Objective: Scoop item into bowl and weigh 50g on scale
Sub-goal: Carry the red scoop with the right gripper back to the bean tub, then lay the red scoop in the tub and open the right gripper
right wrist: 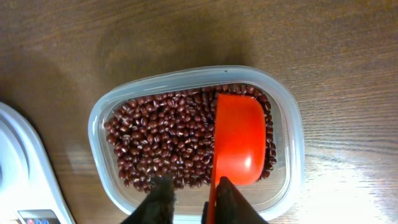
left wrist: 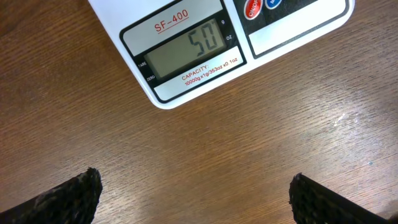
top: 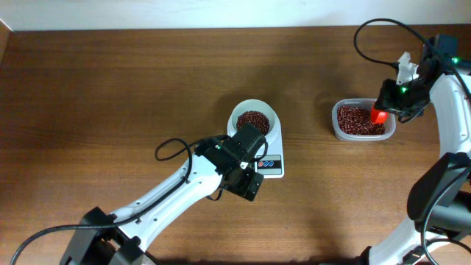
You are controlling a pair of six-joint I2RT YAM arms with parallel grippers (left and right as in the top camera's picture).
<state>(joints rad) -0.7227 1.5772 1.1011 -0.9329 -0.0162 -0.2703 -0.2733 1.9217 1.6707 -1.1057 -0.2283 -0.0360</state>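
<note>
The white bowl [top: 254,118] stands on the white scale [top: 272,163] and holds a heap of the item, dark red-brown beans [top: 253,121]. In the left wrist view the scale [left wrist: 186,43] shows 50 on its display. My left gripper [left wrist: 199,199] hovers open over bare wood just in front of the scale. Over the clear tub [right wrist: 99,124] of beans [right wrist: 161,137], my right gripper [right wrist: 193,202] has its jaws parted. A red scoop [right wrist: 239,137] lies bowl-down on the beans. Its handle rests against the right finger, with a gap to the left finger.
The clear tub [top: 362,120] sits right of the scale, near the right arm. A black cable [top: 173,147] loops by the left arm. A corner of the scale [right wrist: 18,180] lies left of the tub.
</note>
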